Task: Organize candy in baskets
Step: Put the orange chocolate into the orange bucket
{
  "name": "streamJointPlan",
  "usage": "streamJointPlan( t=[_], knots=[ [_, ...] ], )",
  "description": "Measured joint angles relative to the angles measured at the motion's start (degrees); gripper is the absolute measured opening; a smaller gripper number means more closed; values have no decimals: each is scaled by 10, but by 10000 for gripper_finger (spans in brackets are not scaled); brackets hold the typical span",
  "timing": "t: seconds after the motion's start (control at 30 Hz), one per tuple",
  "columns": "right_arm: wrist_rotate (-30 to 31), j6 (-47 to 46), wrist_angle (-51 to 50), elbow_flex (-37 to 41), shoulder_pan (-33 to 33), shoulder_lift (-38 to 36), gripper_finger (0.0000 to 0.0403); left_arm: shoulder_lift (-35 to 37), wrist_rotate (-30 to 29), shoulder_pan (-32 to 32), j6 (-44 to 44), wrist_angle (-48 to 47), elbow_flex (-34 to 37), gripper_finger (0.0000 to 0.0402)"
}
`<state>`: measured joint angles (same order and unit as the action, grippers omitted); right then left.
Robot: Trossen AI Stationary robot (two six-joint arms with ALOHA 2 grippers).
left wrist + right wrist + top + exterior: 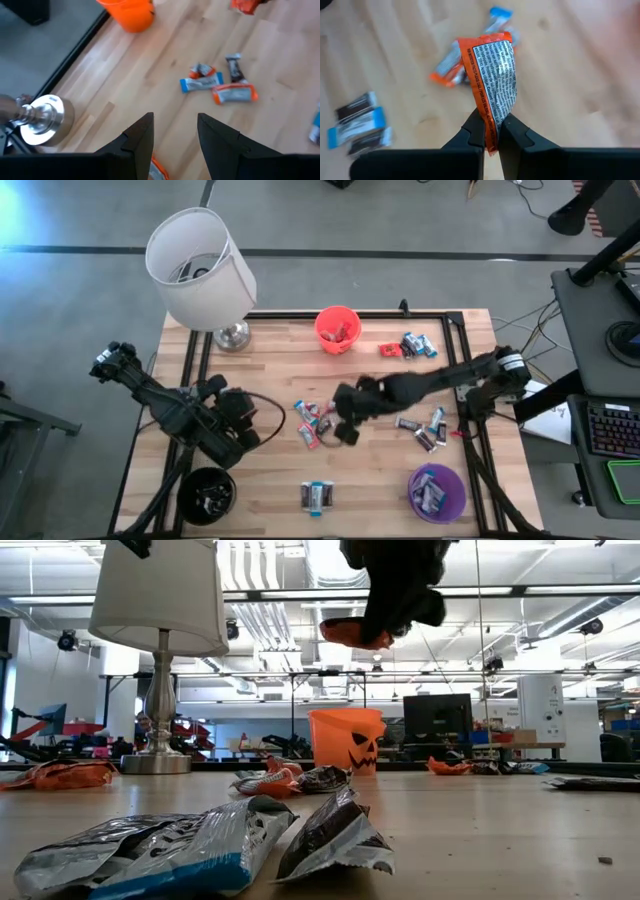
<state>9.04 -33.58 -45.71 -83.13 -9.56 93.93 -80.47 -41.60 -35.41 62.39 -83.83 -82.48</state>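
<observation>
Candy lies scattered over the wooden table, with a small cluster near the middle, another group toward the far right corner, a few pieces on the right side and a row of three near the front edge. Right gripper hangs above the middle cluster, its fingers pinched tight on an orange-edged wrapper whose printed silver back faces the wrist camera; the piece hangs clear of the table, well above the wood in the low view. Left gripper waits over the left part of the table with its two dark fingers standing apart and nothing between them. The orange basket stands at the far edge and carries a jack-o'-lantern face in the low view; the purple basket sits at the front right with wrapped pieces in it, and the black basket at the front left also holds some. A white lamp stands at the far left corner
</observation>
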Motion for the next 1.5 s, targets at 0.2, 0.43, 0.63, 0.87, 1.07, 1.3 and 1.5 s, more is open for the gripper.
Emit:
streamJointPlan(
  t=[0.2,0.43,0.63,0.87,1.07,1.3,1.5],
  knots=[
    [-7,101,-7,0,93,-33,17,0,-1,57,-4,0,0,134],
    [-20,200,-8,0,204,-38,17,0,-5,108,-4,3,0,134],
    [-25,258,18,0,291,-26,17,0,-15,141,-4,24,0,134],
    [-91,285,77,0,365,-9,17,-9,-16,163,-4,38,0,134],
    [-98,313,82,0,395,8,17,-26,-15,164,-18,45,1,134],
    [-111,317,110,0,400,27,30,-44,-15,171,-5,53,1,134],
    [-112,315,119,0,400,37,67,-46,-15,179,-3,53,1,134]
  ],
)
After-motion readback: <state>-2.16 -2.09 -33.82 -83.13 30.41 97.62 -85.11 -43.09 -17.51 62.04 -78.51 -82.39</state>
